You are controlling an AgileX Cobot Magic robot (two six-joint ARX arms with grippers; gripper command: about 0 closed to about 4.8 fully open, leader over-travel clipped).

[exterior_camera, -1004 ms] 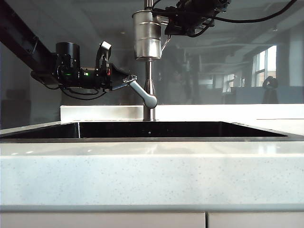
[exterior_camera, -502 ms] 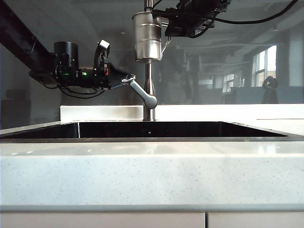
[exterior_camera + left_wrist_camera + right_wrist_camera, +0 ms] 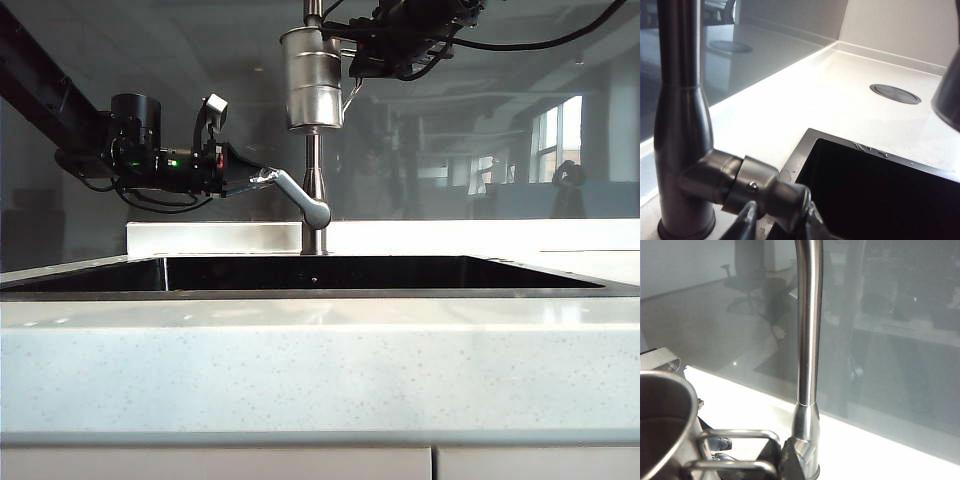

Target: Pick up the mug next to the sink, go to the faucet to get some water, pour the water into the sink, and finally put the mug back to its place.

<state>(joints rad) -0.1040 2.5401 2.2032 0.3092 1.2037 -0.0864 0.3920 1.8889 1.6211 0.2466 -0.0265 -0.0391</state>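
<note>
The steel mug (image 3: 313, 80) hangs high in front of the faucet (image 3: 314, 170) pipe, above the black sink (image 3: 320, 272). My right gripper (image 3: 352, 62) is shut on the mug's thin wire handle (image 3: 735, 450), with the mug's rim (image 3: 667, 390) beside it and the faucet pipe (image 3: 807, 340) just behind. My left gripper (image 3: 252, 181) is level at the tip of the faucet's lever (image 3: 295, 195). It stands open, its fingers (image 3: 747, 222) flanking the lever's end (image 3: 787, 200). Whether they press on it I cannot tell.
White speckled counter (image 3: 320, 370) runs along the sink's front, and a raised white ledge (image 3: 220, 238) lies behind it. A round metal cap (image 3: 895, 93) sits in the counter beyond the sink's corner. A glass wall (image 3: 890, 340) stands close behind the faucet.
My left gripper has shifted a little to the left and lower, its wrist rolling, and the lever has stayed where it was. The mug and right arm have stayed put.
</note>
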